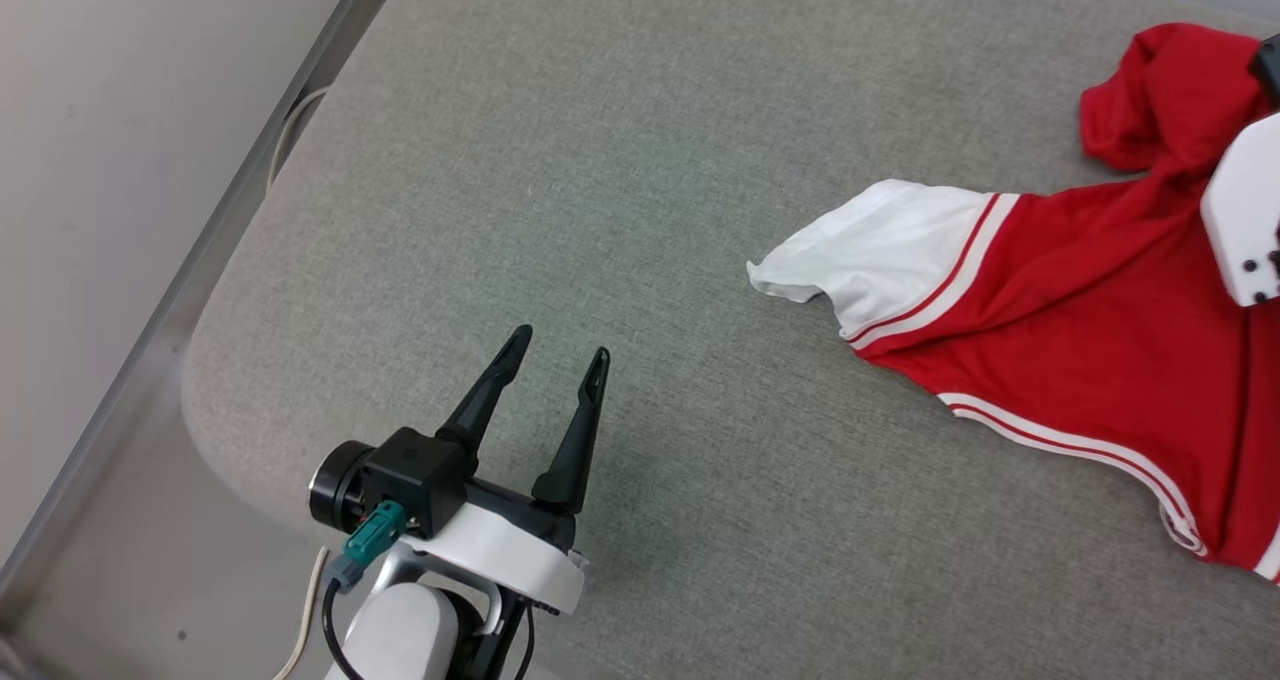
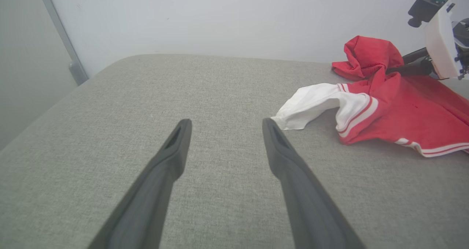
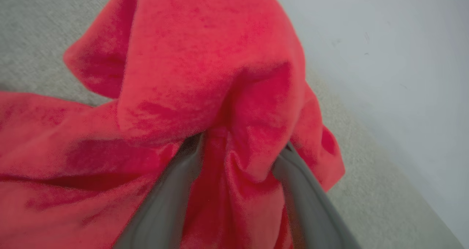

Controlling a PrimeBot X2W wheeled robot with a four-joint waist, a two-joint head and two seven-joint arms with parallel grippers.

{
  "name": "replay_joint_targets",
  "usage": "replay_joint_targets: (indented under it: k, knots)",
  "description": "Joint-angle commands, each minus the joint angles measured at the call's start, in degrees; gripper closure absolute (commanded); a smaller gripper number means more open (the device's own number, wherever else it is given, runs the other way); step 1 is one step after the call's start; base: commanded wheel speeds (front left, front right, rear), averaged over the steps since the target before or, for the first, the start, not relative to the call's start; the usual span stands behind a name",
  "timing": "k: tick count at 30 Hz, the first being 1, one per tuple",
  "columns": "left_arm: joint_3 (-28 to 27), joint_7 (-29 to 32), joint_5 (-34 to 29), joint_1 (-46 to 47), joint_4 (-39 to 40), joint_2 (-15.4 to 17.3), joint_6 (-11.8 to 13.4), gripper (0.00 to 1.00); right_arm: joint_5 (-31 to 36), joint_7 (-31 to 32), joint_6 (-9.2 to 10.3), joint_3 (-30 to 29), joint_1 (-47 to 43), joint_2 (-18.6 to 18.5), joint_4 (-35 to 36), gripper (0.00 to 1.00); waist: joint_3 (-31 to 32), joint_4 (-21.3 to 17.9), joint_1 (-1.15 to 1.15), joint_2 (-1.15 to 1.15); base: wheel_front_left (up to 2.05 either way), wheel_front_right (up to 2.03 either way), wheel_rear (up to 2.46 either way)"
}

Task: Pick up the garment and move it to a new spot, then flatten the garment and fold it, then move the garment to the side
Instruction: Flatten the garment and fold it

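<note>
While my left gripper (image 1: 560, 343) hovers with fingers spread over the gray cushion (image 1: 600, 160), the red jersey (image 1: 1080, 310) lies crumpled at its right side, bunched over my right gripper (image 3: 243, 146); I cannot tell whether it is clamped.

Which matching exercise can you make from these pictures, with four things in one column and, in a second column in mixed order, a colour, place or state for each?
Things: 1 left gripper; 2 right gripper; 3 white sleeve; 4 padded surface.
States: A grey; B buried in red folds of the garment; C open, over bare padding; D bordered by red-white stripes.
Pairs: 1-C; 2-B; 3-D; 4-A.
</note>
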State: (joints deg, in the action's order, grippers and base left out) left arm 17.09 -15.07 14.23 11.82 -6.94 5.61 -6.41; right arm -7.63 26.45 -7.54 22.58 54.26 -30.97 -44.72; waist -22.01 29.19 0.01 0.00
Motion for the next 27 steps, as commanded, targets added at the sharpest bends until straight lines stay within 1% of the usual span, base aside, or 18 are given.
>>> replay_joint_targets:
  k: [1, 3, 5, 9, 14, 18, 20, 24, 25, 27]
  knots:
    - [-0.45, -0.14, -0.47, 0.56, -0.17, -0.09, -0.16, 0.00, -0.78, -1.93, 0.10, -0.06, 0.92, 1.17, -1.32, 0.00, 1.00, -0.92, -0.01, 0.00, 0.00, 0.00, 0.00]
    - [-0.91, -0.14, -0.75, 0.64, -0.35, 0.02, -0.38, 0.00, -1.53, -4.43, 0.10, -0.32, 0.60, 2.25, -2.51, 0.00, 2.03, -1.80, -0.01, 0.00, 0.00, 0.00, 0.00]
    - [-1.57, -0.14, -0.80, 0.63, -0.61, 0.35, -0.54, 0.00, -3.89, -6.92, 0.08, 0.30, -0.46, 4.18, -2.92, 0.00, 3.36, -2.92, -0.01, 0.00, 0.00, 0.00, 0.00]
    - [-2.79, -0.14, -0.59, -0.04, -1.06, 1.01, -0.69, 0.00, -8.01, -12.82, 0.10, 0.47, -1.68, 5.17, -2.30, 0.00, 6.30, -5.84, -0.01, 0.00, 0.00, 0.00, 0.00]
    - [-4.29, -0.14, -0.21, -0.86, -1.30, 1.98, -0.83, 0.00, -10.49, -21.24, 0.09, -1.16, -4.08, 6.72, -0.10, 0.00, 10.11, -9.63, -0.01, 0.00, 0.00, 0.00, 0.00]
    - [-5.64, -0.14, 0.32, -1.61, -0.94, 2.45, -0.90, 0.00, -11.61, -27.54, 0.09, -3.03, -6.87, 7.89, 2.69, 0.00, 12.77, -12.66, -0.01, 0.00, 0.00, 0.00, 0.00]
    - [-6.47, -0.14, 0.74, -2.28, -0.78, 2.67, -0.93, 0.00, -12.22, -30.26, 0.08, -4.44, -8.83, 9.20, 4.53, 0.00, 13.96, -14.18, -0.01, 0.00, 0.00, 0.00, 0.00]
    - [-8.29, -0.14, 1.15, -3.41, -0.38, 3.22, -0.92, 0.00, -12.30, -33.59, 0.08, -7.58, -13.77, 11.04, 9.27, 0.00, 15.73, -16.96, -0.01, 0.00, 0.00, 0.00, 0.00]
    - [-8.29, -0.14, 1.15, -3.41, -0.38, 3.22, -0.92, 0.00, -12.30, -33.59, 0.08, -7.58, -13.77, 11.04, 9.27, 0.00, 15.73, -16.96, -0.01, 0.00, 0.00, 0.00, 0.00]
    - [-8.94, -0.14, 1.43, -3.84, -0.20, 3.29, -0.94, 0.00, -12.24, -34.89, 0.08, -9.60, -16.98, 12.21, 12.26, 0.00, 16.32, -18.06, -0.01, 0.00, 0.00, 0.00, 0.00]
